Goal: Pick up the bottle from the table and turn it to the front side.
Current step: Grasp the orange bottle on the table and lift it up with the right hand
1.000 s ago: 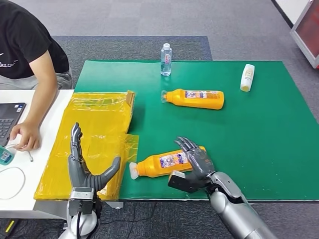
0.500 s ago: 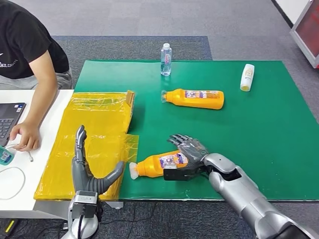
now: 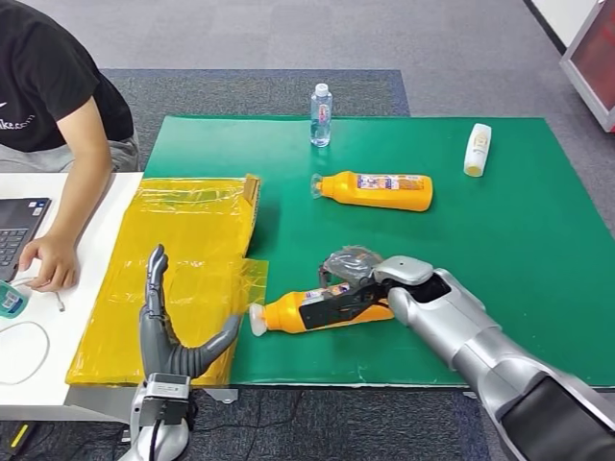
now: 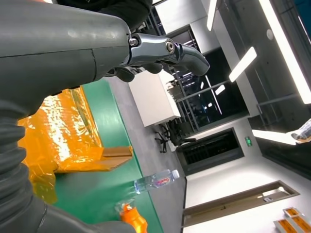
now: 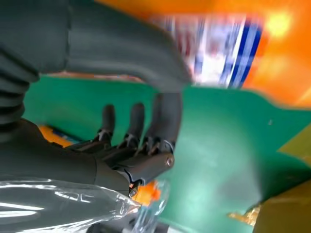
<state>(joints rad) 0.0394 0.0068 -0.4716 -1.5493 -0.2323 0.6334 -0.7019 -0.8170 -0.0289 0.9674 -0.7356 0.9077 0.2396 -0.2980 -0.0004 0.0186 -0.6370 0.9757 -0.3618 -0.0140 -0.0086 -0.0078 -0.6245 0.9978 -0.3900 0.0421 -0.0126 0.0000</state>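
Note:
An orange bottle [image 3: 286, 314] with a white cap lies on its side near the front edge of the green mat [image 3: 507, 269], cap pointing left. My right hand [image 3: 356, 283] lies over its body. The thumb rests across the label and the fingers curl down behind its far side. In the right wrist view the blurred bottle [image 5: 220, 43] sits against the thumb [image 5: 121, 53], with bare mat between thumb and fingers [image 5: 135, 126]; a firm grip is not plain. My left hand [image 3: 166, 336] stands upright and spread at the table's front edge, holding nothing.
A second orange bottle [image 3: 377, 190] lies mid-mat. A clear water bottle [image 3: 320, 114] stands at the far edge and a white bottle [image 3: 477, 149] lies at the far right. Cardboard wrapped in yellow tape covers the mat's left. A person [image 3: 51, 96] sits at a laptop [image 3: 18, 226].
My right hand has swung left and forward from beside the near orange bottle's base to over its body. The bottle has shifted slightly. The left hand has barely moved.

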